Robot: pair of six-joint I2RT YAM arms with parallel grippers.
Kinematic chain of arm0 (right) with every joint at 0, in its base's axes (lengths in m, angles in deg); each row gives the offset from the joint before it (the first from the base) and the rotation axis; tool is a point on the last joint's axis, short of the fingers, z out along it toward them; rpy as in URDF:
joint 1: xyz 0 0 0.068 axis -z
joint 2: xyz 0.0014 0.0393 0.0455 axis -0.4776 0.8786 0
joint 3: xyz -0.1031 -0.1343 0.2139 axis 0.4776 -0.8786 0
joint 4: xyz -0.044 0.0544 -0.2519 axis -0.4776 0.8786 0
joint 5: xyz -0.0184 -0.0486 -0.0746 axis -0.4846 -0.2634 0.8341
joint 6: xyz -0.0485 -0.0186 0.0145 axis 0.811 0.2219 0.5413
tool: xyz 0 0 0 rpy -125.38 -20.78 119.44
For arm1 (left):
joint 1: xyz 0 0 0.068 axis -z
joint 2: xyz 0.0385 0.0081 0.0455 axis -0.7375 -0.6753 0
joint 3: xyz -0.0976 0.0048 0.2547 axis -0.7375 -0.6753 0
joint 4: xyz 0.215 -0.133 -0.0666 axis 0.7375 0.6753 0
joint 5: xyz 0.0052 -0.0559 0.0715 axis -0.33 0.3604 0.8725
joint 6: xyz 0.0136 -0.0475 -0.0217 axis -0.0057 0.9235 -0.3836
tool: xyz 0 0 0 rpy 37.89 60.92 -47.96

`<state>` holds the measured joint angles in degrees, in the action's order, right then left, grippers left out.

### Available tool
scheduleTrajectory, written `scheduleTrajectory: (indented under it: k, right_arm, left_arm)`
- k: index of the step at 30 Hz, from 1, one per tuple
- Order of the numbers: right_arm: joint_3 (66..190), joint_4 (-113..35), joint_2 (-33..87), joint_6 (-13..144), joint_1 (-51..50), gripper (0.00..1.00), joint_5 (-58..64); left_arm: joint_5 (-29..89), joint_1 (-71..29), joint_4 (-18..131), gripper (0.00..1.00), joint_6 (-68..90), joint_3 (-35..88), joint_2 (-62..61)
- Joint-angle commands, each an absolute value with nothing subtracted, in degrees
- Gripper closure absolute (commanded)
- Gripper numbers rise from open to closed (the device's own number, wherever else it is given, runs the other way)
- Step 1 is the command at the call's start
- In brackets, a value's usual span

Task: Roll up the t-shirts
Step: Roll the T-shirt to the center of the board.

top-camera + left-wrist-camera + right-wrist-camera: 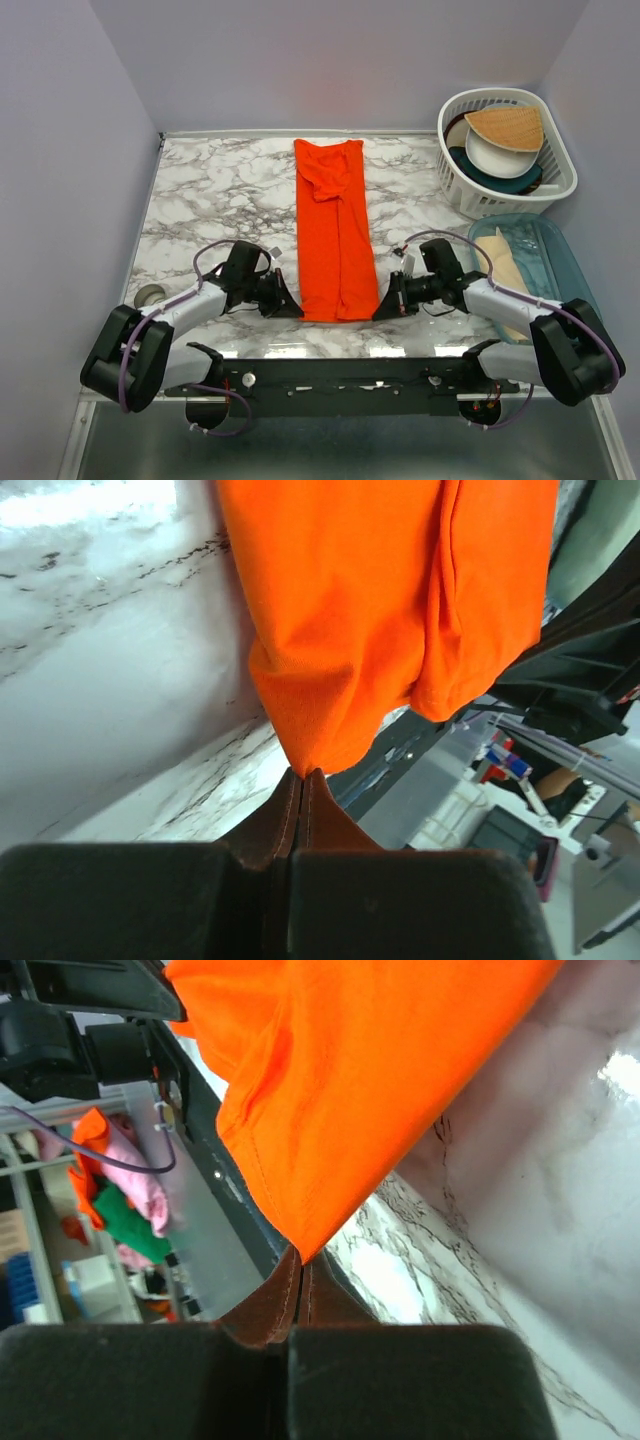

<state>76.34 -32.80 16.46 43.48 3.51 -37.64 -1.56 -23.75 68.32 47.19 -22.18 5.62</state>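
**Marbled tabletop, shirt laid out long: near hem pinched at both corners, roll not yet begun**

Marbled white tabletop (215, 190), walled in by plain pale panels, was seen from above with one t-shirt (336, 230) laid on it. The bright orange-red garment had been folded into a long narrow strip. It ran down the middle of the table from the far edge to the near one. A white laundry basket (560, 185) holding dishes and a stiff tan fan-shaped piece (508, 126) was set at the far right corner. A blue bin (552, 262) was placed just nearer than it. Neither was touched by an arm.

Both arms were bent inward so that the near end of the strip was flanked. The left gripper (291, 304) was set at the near left corner and the right gripper (384, 306) at the near right corner.

In the left wrist view the jaws of that gripper (302, 780) were shown pressed together, with the corner of the fabric (380, 610) drawn into their tip. The same was shown for the other gripper (301, 1262) in the right wrist view, with the hem corner (370, 1070) clamped.

No rolled part could be made out anywhere along the strip. The step in hand was therefore judged to be the taking hold of the near hem. For the next move, both corners would need to be carried level and together, up and over toward the far end. That way the first turn could be laid tight and square, without one side being pulled ahead.
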Motion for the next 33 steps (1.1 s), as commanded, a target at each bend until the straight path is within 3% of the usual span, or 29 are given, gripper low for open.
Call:
scheduleTrajectory:
  k: [1,8,24,33]
  right_arm:
    - [76.1,-32.5,18.7,38.0,3.8,0.99,-41.6]
    - [75.3,-31.8,20.7,35.6,3.8,0.99,-42.3]
    - [77.8,-30.8,23.7,37.7,7.6,0.99,-45.4]
    - [81.2,-31.0,24.9,36.8,8.8,0.99,-49.9]
  left_arm:
    - [-2.9,-21.5,64.7,1.00,55.0,-22.0,3.0]
    - [-0.4,-15.3,67.4,1.00,57.6,-24.4,4.9]
    - [-0.2,-21.6,61.8,1.00,56.9,-24.9,3.6]
    - [-7.5,-21.7,53.8,1.00,58.4,-24.1,5.0]
